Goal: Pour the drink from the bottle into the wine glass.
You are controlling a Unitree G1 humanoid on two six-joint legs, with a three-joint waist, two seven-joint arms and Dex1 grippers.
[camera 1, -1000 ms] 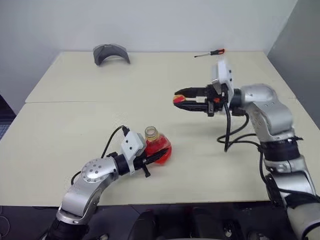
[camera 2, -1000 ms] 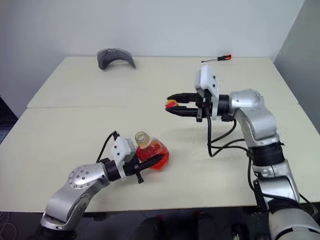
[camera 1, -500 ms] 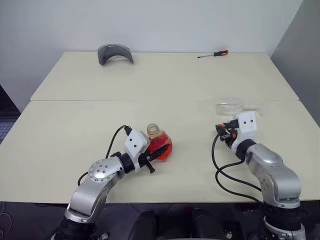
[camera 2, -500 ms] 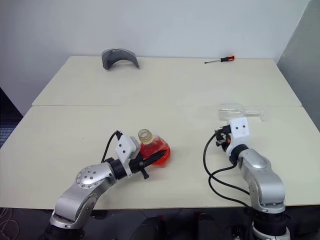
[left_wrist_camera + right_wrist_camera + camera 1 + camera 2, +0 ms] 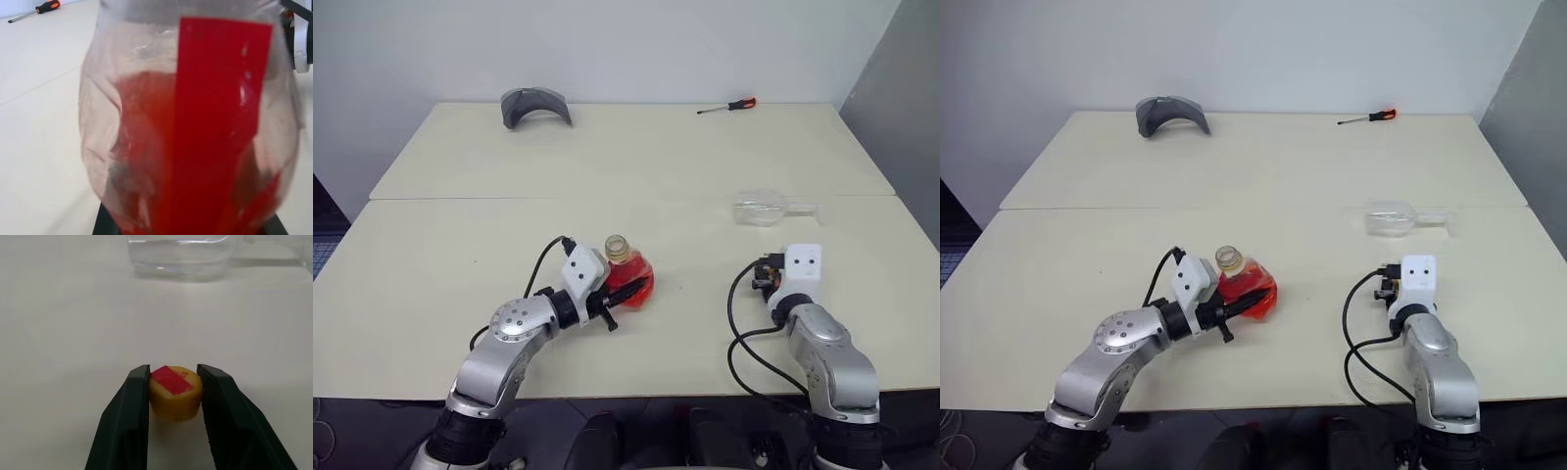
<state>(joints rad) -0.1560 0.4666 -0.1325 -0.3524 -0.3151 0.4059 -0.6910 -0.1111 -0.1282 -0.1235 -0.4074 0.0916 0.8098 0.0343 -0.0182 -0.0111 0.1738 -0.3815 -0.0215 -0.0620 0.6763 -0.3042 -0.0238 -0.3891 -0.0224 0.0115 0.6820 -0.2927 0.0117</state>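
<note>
The bottle [image 5: 628,277] is held tilted above the table with no cap on its yellowish neck, and the red-orange drink [image 5: 146,161] fills its lower body. My left gripper [image 5: 619,294] is shut on the bottle's body. The wine glass [image 5: 762,209] lies on its side at the right, its stem pointing right. My right gripper [image 5: 173,377] sits low over the table in front of the glass. A yellow cap [image 5: 175,391] with a red strip is between its fingers, which touch it on both sides.
A grey curved object [image 5: 535,104] rests at the table's far left and a red-handled screwdriver [image 5: 726,105] at the far right. A seam [image 5: 509,199] crosses the beige table. Black cables loop beside both wrists.
My right arm has swung down and to the right with the cap, from raised over mid-table to low near the front right. The left gripper has kept its hold on the bottle.
</note>
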